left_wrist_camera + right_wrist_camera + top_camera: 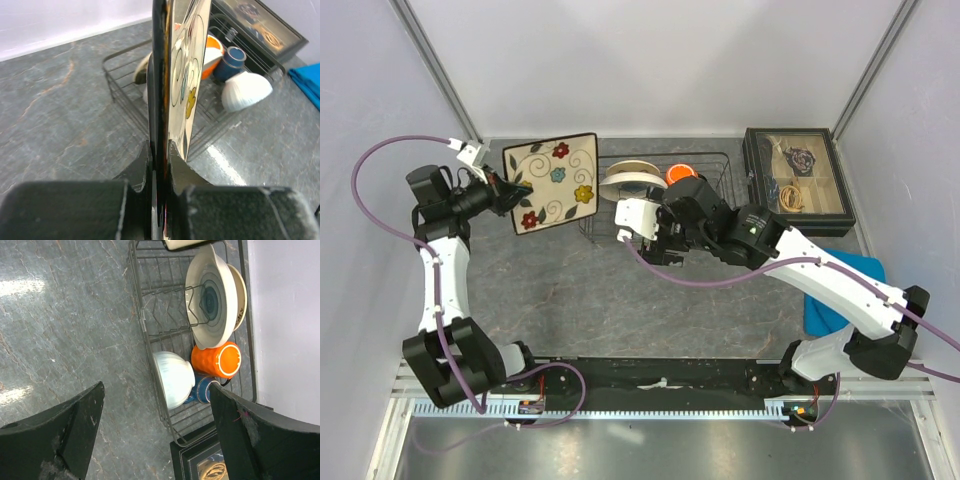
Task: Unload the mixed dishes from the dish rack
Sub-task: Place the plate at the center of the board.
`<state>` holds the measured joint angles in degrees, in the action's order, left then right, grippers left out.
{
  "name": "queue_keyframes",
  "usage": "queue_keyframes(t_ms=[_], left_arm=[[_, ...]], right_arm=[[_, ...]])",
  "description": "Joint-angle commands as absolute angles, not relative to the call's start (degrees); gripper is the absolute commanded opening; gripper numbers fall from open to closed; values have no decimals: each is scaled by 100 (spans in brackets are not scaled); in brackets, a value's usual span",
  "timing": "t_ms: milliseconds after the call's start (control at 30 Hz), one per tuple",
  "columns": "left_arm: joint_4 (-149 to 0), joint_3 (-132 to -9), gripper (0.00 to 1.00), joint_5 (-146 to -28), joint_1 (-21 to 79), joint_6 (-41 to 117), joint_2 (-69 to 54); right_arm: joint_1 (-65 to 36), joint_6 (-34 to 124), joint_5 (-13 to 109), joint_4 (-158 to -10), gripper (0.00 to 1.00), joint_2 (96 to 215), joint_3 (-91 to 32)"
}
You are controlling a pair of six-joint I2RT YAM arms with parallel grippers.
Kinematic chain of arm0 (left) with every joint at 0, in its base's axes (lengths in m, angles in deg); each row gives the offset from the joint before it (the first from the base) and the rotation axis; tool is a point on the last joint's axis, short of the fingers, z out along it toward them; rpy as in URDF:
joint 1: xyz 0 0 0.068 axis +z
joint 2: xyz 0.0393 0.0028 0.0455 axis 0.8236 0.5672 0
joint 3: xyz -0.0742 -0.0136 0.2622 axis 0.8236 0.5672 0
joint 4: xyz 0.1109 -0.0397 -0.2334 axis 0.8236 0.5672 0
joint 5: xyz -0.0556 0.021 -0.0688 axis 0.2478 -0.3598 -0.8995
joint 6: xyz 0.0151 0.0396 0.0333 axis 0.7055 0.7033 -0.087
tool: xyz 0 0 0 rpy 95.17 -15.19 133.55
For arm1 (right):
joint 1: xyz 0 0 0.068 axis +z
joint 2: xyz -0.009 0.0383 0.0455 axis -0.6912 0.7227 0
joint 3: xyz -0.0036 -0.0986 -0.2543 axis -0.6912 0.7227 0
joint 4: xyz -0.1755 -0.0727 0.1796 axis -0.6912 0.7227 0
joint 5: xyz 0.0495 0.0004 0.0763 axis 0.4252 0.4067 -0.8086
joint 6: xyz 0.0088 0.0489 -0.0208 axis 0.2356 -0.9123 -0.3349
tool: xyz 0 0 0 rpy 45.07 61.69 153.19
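Note:
My left gripper point(523, 190) point(160, 150) is shut on the edge of the square cream plate with flower pattern point(552, 182) point(187, 60), held on edge above the table, left of the dish rack point(712, 166) point(120, 85) point(145, 325). In the rack stand the round pale plate point(630, 180) point(212, 300) with a cream bowl point(241, 290) behind it. Beside them are the orange cup point(680, 173) point(212, 50) point(220, 360), the dark blue mug point(230, 60) point(202, 390) and the white bowl point(247, 90) point(172, 377). My right gripper point(662, 240) point(156, 387) hangs open over the rack's front side, above the white bowl, holding nothing.
A black glass-lidded box of trinkets point(795, 183) point(265, 25) point(200, 460) stands just right of the rack. A blue cloth point(840, 290) point(307, 80) lies at the right under my right arm. White walls close in the table at the back and sides.

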<state>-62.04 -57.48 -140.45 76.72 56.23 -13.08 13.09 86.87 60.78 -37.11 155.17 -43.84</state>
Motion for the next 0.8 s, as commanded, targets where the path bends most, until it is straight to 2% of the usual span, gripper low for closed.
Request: queue_keyframes(t_ms=[0, 767], left_arm=[[-7471, -5945, 2, -14646, 7899, 4702, -1246], [-8807, -5646, 2, -14497, 8699, 3612, -771]], right_arm=[[1253, 8551, 6198, -3935, 93, 15251, -4266], [506, 8252, 5934, -4480, 95, 15171, -3396]])
